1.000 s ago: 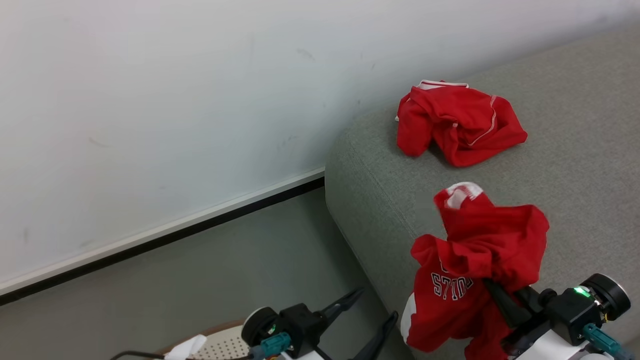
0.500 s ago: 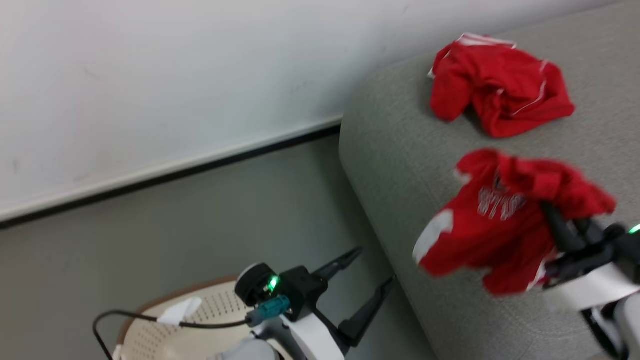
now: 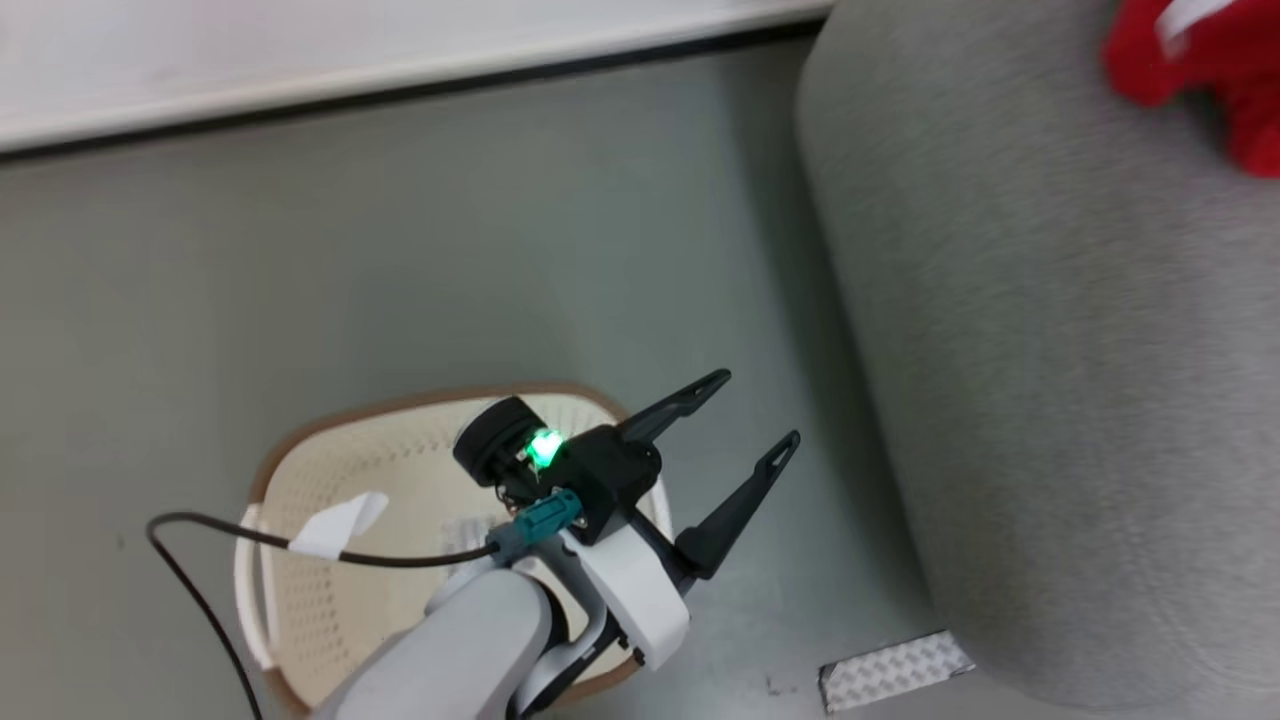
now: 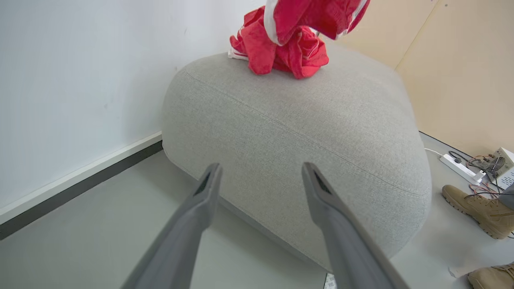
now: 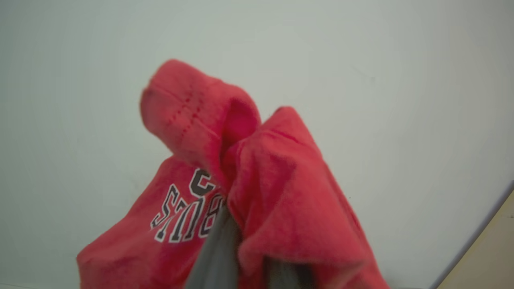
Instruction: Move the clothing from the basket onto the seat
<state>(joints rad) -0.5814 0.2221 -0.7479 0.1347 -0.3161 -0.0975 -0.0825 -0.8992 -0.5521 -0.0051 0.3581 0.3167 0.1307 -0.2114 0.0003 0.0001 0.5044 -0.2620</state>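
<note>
Here, one basket [image 3: 330,465], two garments [image 4: 291,56] [image 4: 317,18], one in clenched right jaws; left jaws apart.

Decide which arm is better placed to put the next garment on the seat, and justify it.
Right. The right claw is shut on the lettered garment, hanging above the seat; the left claw is open and empty by the basket.

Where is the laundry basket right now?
In the head view, the laundry basket sits on the floor at the lower left, partly under the left gripper, with the grey sofa to its right.
</note>
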